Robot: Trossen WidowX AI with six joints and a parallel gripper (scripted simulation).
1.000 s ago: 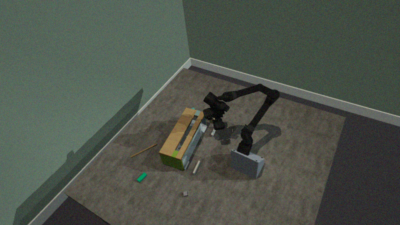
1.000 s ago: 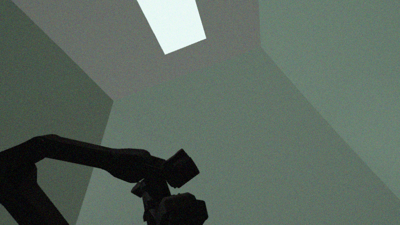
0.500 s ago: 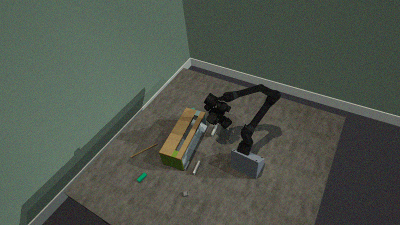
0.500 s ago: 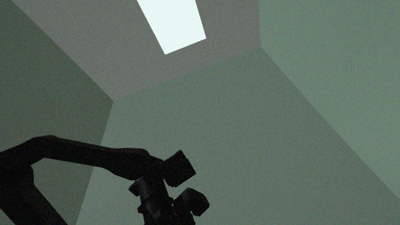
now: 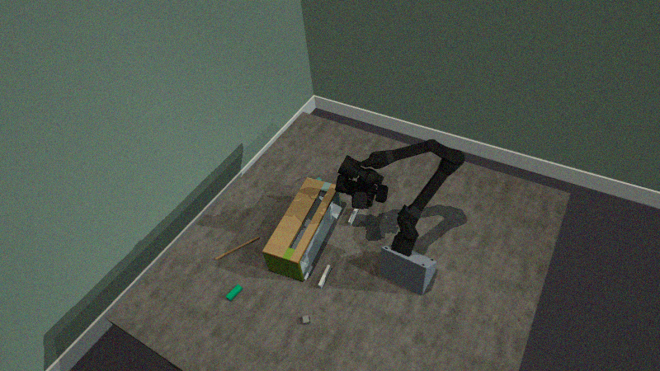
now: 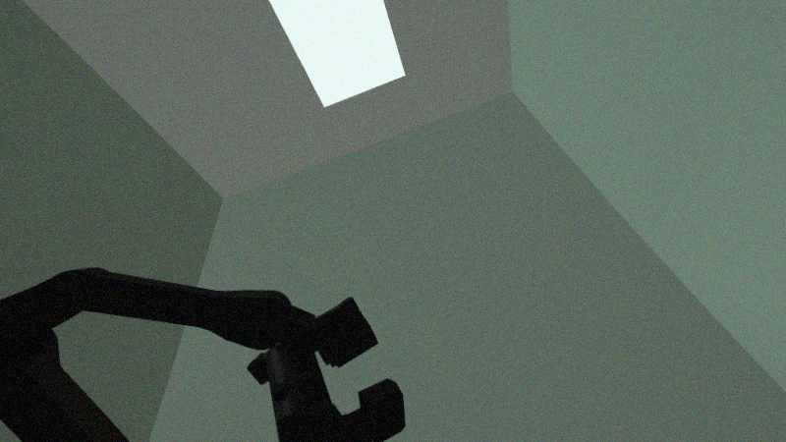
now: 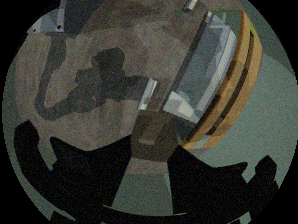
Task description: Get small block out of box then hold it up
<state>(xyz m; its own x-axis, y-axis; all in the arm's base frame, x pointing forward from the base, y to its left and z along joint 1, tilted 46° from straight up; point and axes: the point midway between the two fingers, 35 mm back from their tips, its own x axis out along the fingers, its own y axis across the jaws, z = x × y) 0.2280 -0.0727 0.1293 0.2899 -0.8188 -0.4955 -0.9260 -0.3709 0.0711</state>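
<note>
My gripper (image 5: pixel 360 195) (image 7: pixel 154 150) is shut on the small brown block (image 7: pixel 156 131). It holds the block in the air, pointing down over the table near the box's teal end; in the top view the gripper's own body hides the block. The box (image 5: pixel 290 217) (image 7: pixel 200 75) stands upright, with a slotted wooden top, a clear front, a lime-green near end and a teal far end. It lies just left of the gripper in the top view and right of the block in the wrist view. The exterior view shows the arm, with the fingertips out of frame.
Two white strips lie in front of the box, one (image 5: pixel 352 216) (image 7: pixel 147 94) near the gripper and one (image 5: pixel 324 276) (image 7: pixel 190 5) near the lime end. A brown stick (image 5: pixel 238 248), a green piece (image 5: pixel 234 292) and a small grey cube (image 5: pixel 305 319) lie on the table (image 5: pixel 415 341).
</note>
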